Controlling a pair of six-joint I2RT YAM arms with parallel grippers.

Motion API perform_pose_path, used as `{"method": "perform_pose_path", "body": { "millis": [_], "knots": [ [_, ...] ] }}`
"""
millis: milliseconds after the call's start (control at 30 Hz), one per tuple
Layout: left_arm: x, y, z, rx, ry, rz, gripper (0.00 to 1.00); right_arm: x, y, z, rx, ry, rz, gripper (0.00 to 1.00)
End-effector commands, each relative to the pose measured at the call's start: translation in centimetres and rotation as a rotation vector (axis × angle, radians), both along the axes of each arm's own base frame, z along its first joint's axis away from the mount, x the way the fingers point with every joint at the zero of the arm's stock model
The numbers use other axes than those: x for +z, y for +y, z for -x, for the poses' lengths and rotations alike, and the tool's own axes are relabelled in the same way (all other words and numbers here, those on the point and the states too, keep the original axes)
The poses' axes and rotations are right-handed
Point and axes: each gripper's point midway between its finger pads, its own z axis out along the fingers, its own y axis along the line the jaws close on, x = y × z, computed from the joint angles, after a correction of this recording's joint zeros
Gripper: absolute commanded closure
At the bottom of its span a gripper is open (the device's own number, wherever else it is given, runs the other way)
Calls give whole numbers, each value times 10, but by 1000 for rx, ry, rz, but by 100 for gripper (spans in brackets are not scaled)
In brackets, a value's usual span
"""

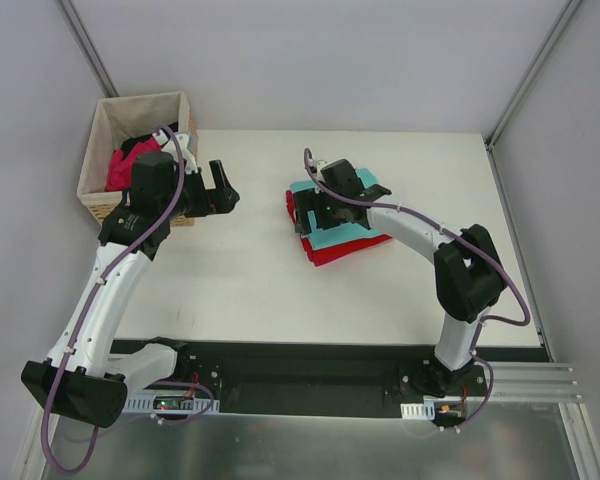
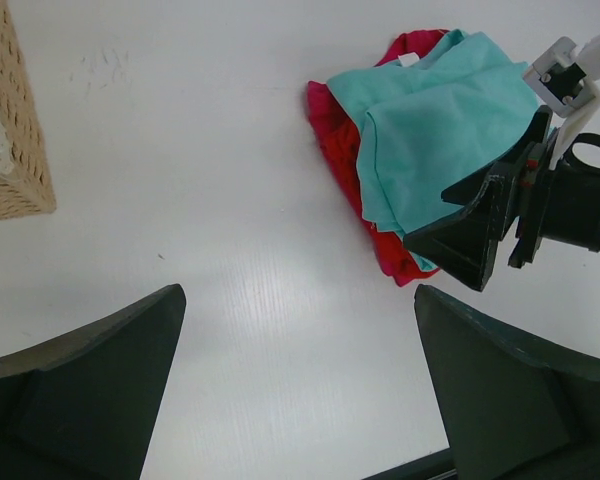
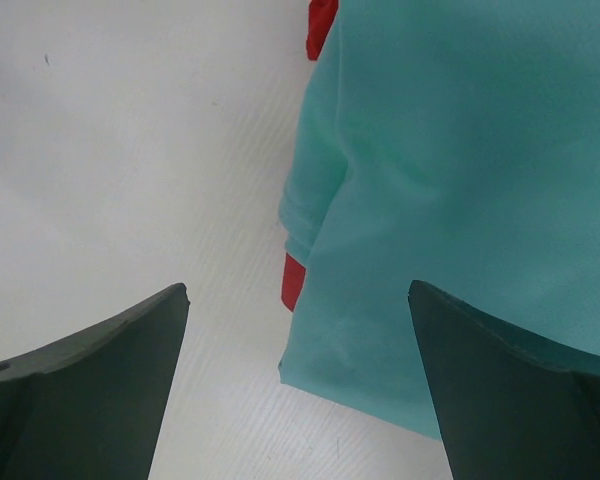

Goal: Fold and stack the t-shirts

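Note:
A folded teal t-shirt (image 1: 326,238) lies on top of a folded red t-shirt (image 1: 348,251) in a stack at the table's middle back. My right gripper (image 1: 318,212) is open and empty, low over the stack's left edge. In the right wrist view the teal t-shirt (image 3: 460,180) fills the right side, with a bit of the red t-shirt (image 3: 293,282) under it. My left gripper (image 1: 225,190) is open and empty, to the left of the stack beside the basket. A magenta-pink t-shirt (image 1: 120,168) and a black t-shirt (image 1: 140,145) lie crumpled in the basket.
The wicker basket (image 1: 102,110) with beige lining stands at the table's far left corner; its corner (image 2: 15,150) shows in the left wrist view. That view also shows the teal t-shirt (image 2: 440,120), the red t-shirt (image 2: 335,140) and the right gripper (image 2: 485,230). The table (image 1: 260,290) is white.

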Motion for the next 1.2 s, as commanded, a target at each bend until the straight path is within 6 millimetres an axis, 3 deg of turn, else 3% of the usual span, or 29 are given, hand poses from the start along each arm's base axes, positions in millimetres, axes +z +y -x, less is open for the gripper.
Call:
{"method": "perform_pose_path", "body": {
  "millis": [0, 200, 233, 300, 533, 733, 967, 1167],
  "knots": [
    [10, -5, 1, -9, -32, 21, 1, 33, -9, -23, -49, -128, 19, 4],
    [9, -12, 3, -32, -22, 31, 1, 61, -51, -46, -100, -184, 220, 3],
    [9, -13, 3, -36, -20, 31, 1, 57, -68, -43, -96, -173, 321, 4],
    [8, -14, 2, -34, -20, 27, 1, 59, -77, -47, -102, -177, 391, 3],
    [3, -13, 2, -34, -15, 11, 1, 27, -91, -52, -101, -99, 453, 4],
    [1, -12, 2, -36, -14, 4, 1, -16, -94, -53, -87, -8, 497, 3],
    [-23, -17, 0, -42, 52, 6, 1, -56, -100, -48, -90, 86, 510, 3],
    [-26, -20, -1, -52, 58, 10, 1, -82, -116, -40, -129, 153, 542, 3]
  ]
}}
